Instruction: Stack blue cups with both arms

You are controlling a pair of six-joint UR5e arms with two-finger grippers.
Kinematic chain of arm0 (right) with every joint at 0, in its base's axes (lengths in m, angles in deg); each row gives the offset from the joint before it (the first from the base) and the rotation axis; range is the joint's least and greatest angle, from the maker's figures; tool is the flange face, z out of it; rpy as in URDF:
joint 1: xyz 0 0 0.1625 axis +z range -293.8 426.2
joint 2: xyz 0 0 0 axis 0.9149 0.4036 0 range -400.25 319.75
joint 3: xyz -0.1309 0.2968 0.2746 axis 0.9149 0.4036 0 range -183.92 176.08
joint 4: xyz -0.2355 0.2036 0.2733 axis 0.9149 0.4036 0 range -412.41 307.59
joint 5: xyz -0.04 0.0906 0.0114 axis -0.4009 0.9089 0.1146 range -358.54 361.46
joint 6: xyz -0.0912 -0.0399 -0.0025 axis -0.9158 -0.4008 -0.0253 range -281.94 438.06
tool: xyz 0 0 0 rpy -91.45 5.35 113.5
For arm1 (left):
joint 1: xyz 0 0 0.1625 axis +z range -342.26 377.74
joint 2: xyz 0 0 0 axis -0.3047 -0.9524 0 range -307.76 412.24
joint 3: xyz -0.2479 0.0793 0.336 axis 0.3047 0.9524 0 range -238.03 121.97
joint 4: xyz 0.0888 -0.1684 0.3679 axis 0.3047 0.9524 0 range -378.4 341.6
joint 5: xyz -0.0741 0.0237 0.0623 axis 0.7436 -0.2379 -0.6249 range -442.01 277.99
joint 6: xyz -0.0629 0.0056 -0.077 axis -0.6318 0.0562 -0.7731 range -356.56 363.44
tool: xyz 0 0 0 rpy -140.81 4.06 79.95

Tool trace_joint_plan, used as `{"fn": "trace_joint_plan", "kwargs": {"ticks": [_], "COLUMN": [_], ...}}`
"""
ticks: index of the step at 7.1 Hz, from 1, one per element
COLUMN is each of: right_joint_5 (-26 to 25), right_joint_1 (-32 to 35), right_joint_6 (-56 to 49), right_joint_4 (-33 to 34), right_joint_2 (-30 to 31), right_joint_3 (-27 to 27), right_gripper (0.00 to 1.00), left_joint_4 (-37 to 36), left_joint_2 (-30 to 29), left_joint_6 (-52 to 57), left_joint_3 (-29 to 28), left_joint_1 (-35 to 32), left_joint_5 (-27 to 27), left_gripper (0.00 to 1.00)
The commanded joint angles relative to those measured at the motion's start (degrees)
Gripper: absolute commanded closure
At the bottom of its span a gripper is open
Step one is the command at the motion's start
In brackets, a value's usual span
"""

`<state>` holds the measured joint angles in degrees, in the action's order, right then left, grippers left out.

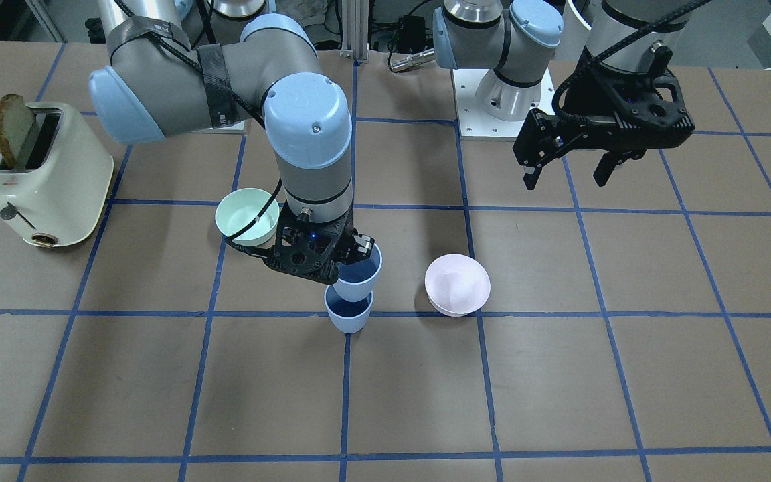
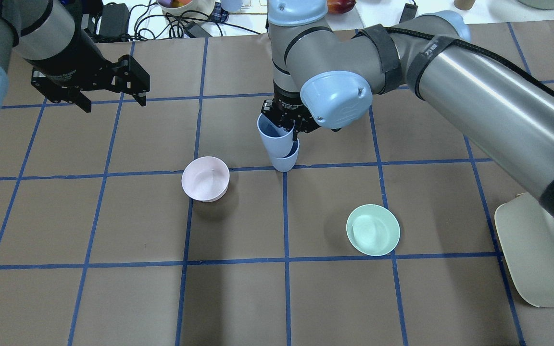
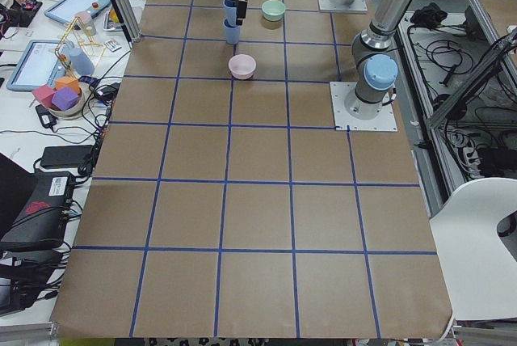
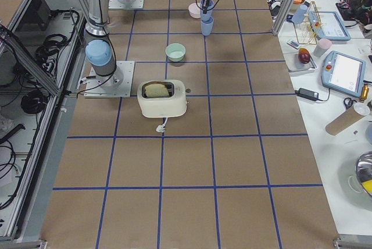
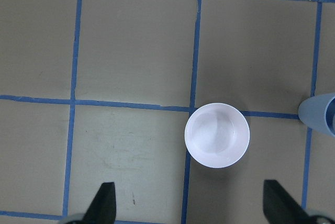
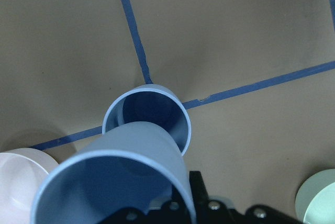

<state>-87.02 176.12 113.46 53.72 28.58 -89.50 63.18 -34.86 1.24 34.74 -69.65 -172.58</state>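
Note:
My right gripper (image 1: 359, 254) is shut on the rim of one blue cup (image 1: 357, 276) and holds it tilted, its base at the mouth of the second blue cup (image 1: 348, 316), which stands upright on the table. In the overhead view the held cup (image 2: 275, 137) leans over the standing cup (image 2: 287, 161). The right wrist view shows the held cup (image 6: 115, 182) in front of the standing cup (image 6: 149, 111). How far its base reaches in is hidden. My left gripper (image 1: 566, 177) is open and empty, high above the table, well away from the cups; it also shows in the overhead view (image 2: 113, 103).
A pale pink bowl (image 1: 457, 284) sits beside the cups, below my left gripper (image 5: 217, 135). A mint-green bowl (image 1: 248, 214) sits behind my right wrist. A cream toaster (image 1: 44, 181) with a slice of toast stands at the robot's right end of the table.

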Motion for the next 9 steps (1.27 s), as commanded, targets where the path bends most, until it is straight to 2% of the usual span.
{"fn": "trace_joint_plan", "kwargs": {"ticks": [1, 2, 3, 6, 8, 9], "right_joint_5": [0.0, -0.1, 0.0, -0.1, 0.3, 0.1], "right_joint_1": [0.0, 0.0, -0.3, -2.3, -9.9, -12.4], "right_joint_6": [-0.1, -1.0, -1.1, -1.8, -9.3, -14.2], "right_joint_4": [0.2, 0.3, 0.7, 2.5, 1.6, -1.4], "right_joint_2": [-0.1, -0.1, -0.1, 0.5, 4.0, 5.7], "right_joint_3": [-0.5, -0.6, -0.5, 0.4, 3.7, 3.4], "right_gripper": [1.00, 0.52, 0.23, 0.00, 0.00, 0.00], "left_joint_4": [0.0, 0.0, 0.0, 0.0, 0.0, 0.0], "left_joint_2": [-0.1, 0.0, -0.1, -0.1, 0.0, 0.0], "left_joint_6": [0.0, 0.0, 0.0, 0.0, 0.0, 0.0], "left_joint_3": [-0.1, -0.1, -0.2, -0.4, -0.3, -0.3], "left_joint_1": [0.0, -0.1, 0.0, 0.0, -0.1, -0.1], "left_joint_5": [0.0, -0.1, -0.1, -0.1, -0.3, -0.1], "left_gripper": [0.00, 0.00, 0.00, 0.00, 0.00, 0.00]}}
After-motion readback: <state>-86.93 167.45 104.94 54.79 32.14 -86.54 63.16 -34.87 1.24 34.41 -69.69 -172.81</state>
